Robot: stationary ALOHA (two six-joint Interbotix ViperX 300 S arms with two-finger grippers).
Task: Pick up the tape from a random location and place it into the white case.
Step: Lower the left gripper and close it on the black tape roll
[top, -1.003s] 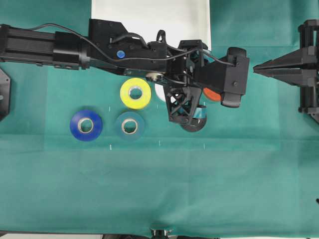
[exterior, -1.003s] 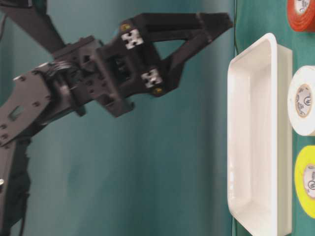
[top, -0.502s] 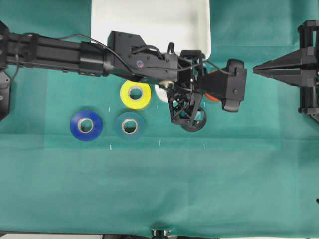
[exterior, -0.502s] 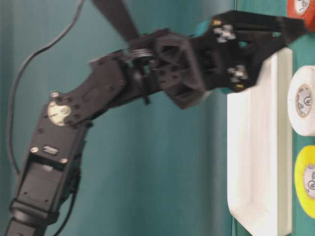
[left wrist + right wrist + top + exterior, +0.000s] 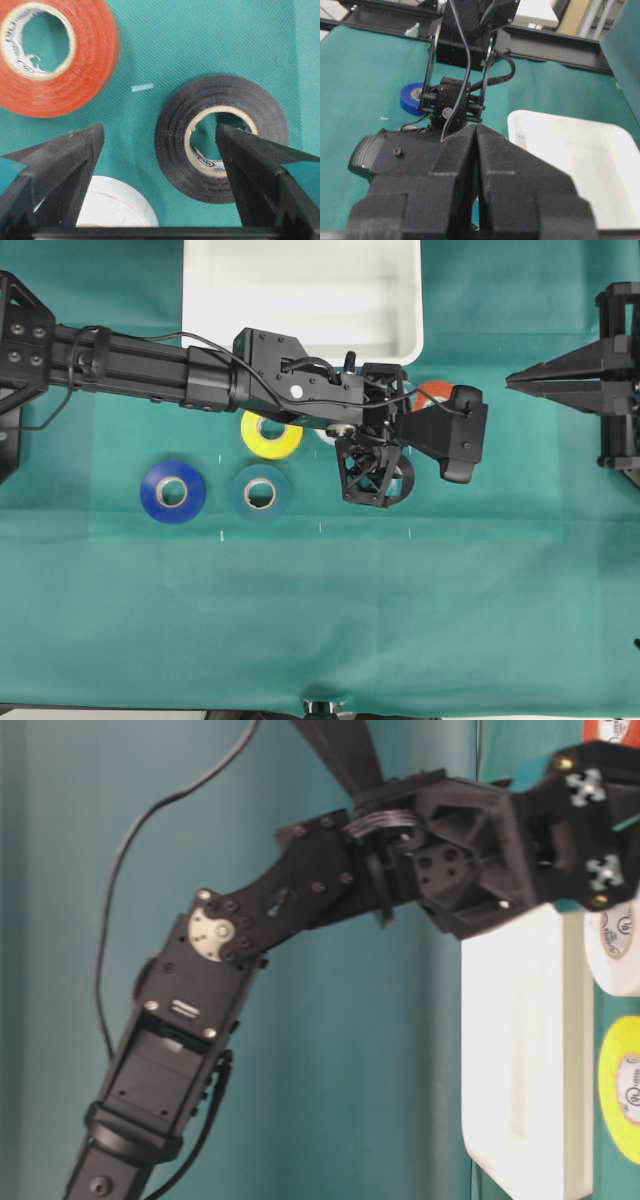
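In the overhead view the white case (image 5: 300, 290) lies at twelve o'clock on the cloth (image 5: 320, 620), and the rolls lie just below its near rim. Two rolls (image 5: 173, 491) (image 5: 260, 492) lie side by side toward nine, a third (image 5: 270, 436) just above the second. The tape (image 5: 221, 137) lies at four o'clock from another roll (image 5: 55, 55) in the left wrist view, and at two o'clock from a further roll (image 5: 117, 210).

On the green cloth (image 5: 300, 620) lie a blue roll (image 5: 173, 491), a teal roll (image 5: 260, 492), a yellow roll (image 5: 268, 437), an orange roll (image 5: 52, 52) and a white roll (image 5: 117, 206).
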